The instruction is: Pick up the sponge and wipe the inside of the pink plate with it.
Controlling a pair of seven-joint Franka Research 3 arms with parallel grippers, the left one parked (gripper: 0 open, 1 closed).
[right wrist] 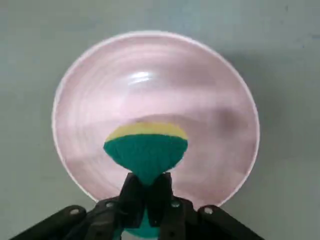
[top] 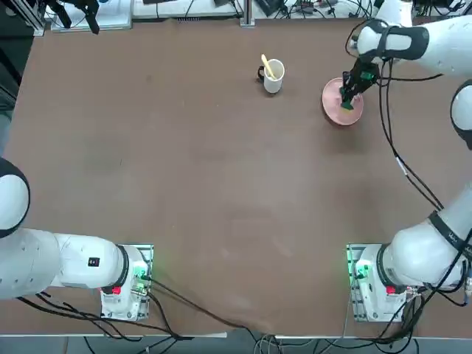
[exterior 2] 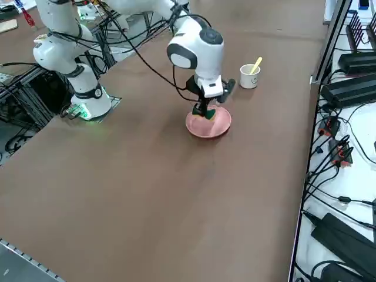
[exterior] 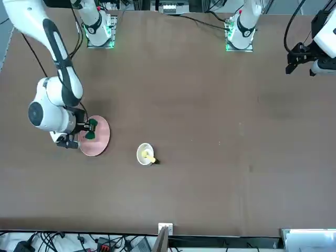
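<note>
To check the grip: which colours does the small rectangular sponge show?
Green over yellow: the small rectangular sponge, pinched by the right gripper, shows clearest in the right wrist view.

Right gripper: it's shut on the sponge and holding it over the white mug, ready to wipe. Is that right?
Not quite. The right gripper is shut on the sponge, but it holds it over the pink plate, not the white mug, which stands apart beside the plate. The right wrist view shows the sponge over the plate's inside; the top view confirms it.
</note>
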